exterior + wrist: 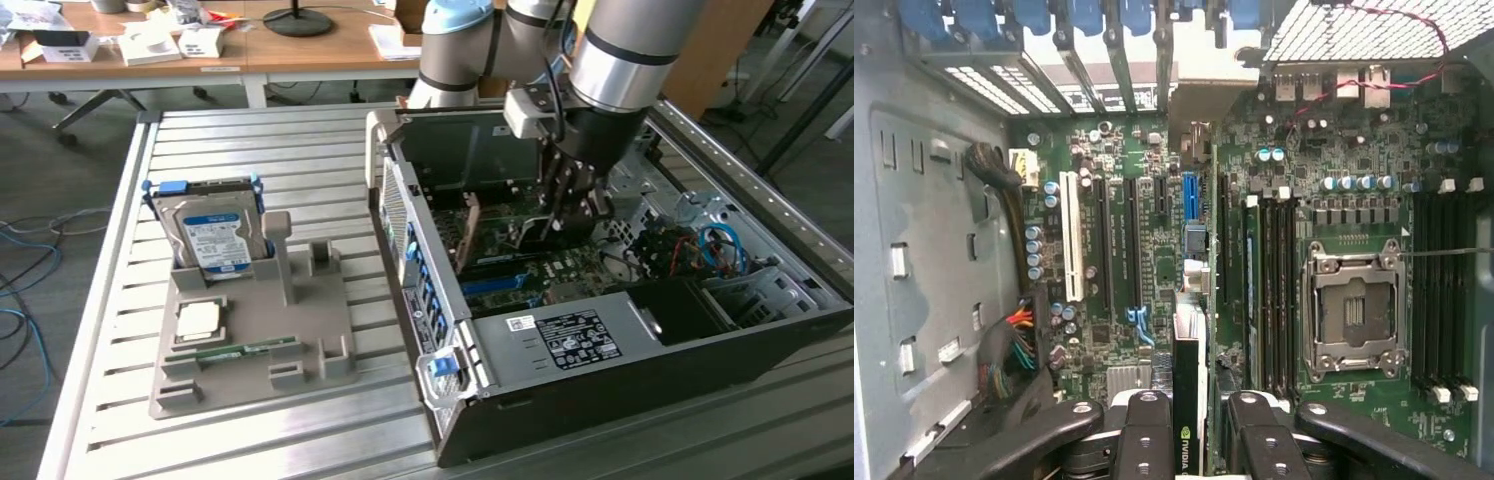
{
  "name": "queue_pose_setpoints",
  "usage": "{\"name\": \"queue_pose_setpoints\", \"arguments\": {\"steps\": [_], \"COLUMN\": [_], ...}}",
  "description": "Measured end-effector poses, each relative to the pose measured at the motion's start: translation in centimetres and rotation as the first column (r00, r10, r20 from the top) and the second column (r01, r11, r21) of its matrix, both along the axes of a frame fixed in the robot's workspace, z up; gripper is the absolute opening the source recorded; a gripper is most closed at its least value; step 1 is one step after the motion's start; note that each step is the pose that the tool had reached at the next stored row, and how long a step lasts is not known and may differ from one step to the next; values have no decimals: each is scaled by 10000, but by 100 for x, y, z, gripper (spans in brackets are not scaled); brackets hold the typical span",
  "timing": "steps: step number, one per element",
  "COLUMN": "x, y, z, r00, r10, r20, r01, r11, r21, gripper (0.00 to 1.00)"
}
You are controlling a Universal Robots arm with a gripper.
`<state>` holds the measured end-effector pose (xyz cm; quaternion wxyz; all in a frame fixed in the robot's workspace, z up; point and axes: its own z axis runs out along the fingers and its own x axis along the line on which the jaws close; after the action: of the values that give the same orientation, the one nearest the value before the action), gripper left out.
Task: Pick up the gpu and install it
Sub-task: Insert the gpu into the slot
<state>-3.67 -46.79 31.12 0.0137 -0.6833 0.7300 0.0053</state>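
The claw is closed on the gpu, holding it edge-on inside the case, just above the motherboard slots. The card looks light, stiff and fragile. Its bare edges, away from fan and contacts, seem the safest hold.

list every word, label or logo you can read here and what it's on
"NVIDIA" beside a green eye logo, on the gpu held in the gripper.
blue label on the hard drive: too small to read.
white label on the computer case: too small to read.
Print on the motherboard: too small to read.
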Motion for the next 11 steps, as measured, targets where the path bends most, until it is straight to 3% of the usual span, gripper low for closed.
{"name": "queue_pose_setpoints", "arguments": {"steps": [4,11], "x": [-24,-33], "y": [0,0], "z": [-5,-97], "r00": [10000,10000], "r10": [0,0], "r20": [1,1], "r01": [0,0], "r11": [10000,10000], "r21": [-19,-21], "gripper": [26,26]}}
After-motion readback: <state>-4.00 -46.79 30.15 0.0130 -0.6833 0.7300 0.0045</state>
